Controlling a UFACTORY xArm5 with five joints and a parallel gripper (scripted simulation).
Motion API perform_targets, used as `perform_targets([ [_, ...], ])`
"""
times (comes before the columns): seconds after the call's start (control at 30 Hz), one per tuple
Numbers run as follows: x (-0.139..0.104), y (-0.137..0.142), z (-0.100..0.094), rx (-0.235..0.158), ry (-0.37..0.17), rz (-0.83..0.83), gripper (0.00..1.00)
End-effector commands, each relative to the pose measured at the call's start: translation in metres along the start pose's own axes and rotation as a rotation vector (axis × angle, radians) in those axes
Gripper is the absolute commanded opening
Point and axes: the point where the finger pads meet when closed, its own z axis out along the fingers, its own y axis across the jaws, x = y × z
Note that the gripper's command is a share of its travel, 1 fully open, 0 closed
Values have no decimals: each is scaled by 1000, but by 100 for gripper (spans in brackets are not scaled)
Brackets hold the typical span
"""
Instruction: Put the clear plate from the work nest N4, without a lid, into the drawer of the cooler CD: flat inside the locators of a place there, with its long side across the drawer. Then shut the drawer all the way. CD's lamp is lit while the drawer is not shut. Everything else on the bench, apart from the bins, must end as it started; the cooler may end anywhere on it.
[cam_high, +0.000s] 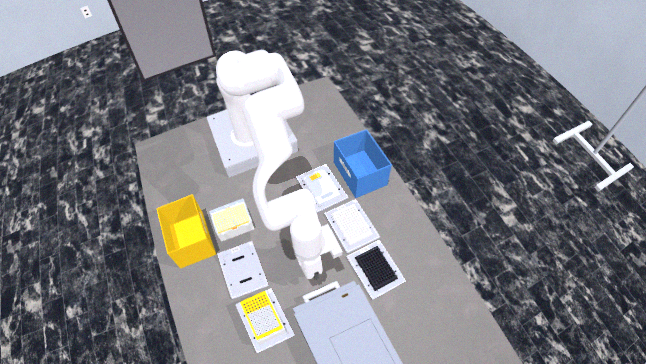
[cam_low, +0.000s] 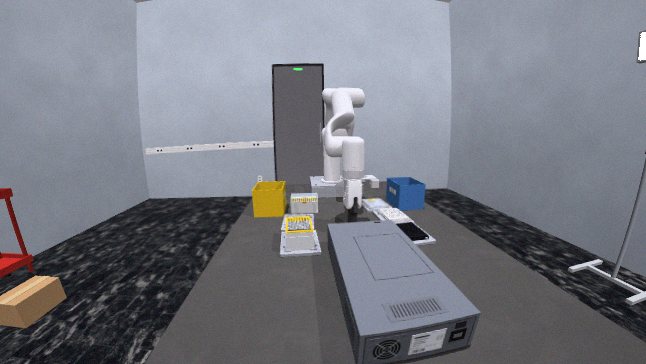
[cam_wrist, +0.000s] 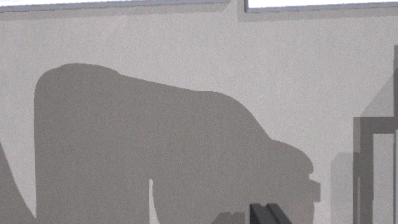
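The cooler CD (cam_high: 326, 325) (cam_low: 345, 270) is a long grey box on the bench. Its white handle (cam_high: 321, 292) stands close against its front, and no open drawer shows beyond the body. Its lamp (cam_high: 345, 295) is dark. The drawer's inside is hidden, and I cannot see the clear plate in any view. A nest (cam_high: 242, 274) with two black slots bears no plate; its label is too small to read. My gripper (cam_high: 314, 276) (cam_low: 353, 210) (cam_wrist: 265, 214) is shut and empty, above the bench just in front of the handle and apart from it.
A yellow bin (cam_high: 187, 232) (cam_low: 269, 200) and a lidded tip box (cam_high: 231, 220) stand left. A yellow-rimmed rack (cam_high: 263, 320) lies left of the cooler. Nests with a black plate (cam_high: 376, 268) and a white plate (cam_high: 352, 226) lie right, with a blue bin (cam_high: 361, 162) (cam_low: 406, 194) farther back.
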Motion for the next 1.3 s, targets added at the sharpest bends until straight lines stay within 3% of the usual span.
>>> perform_targets([
  [0.0, 0, 2, -2, -5, 0, 0, 0],
  [1.27, 0, 2, -54, -5, 0, 0, 0],
])
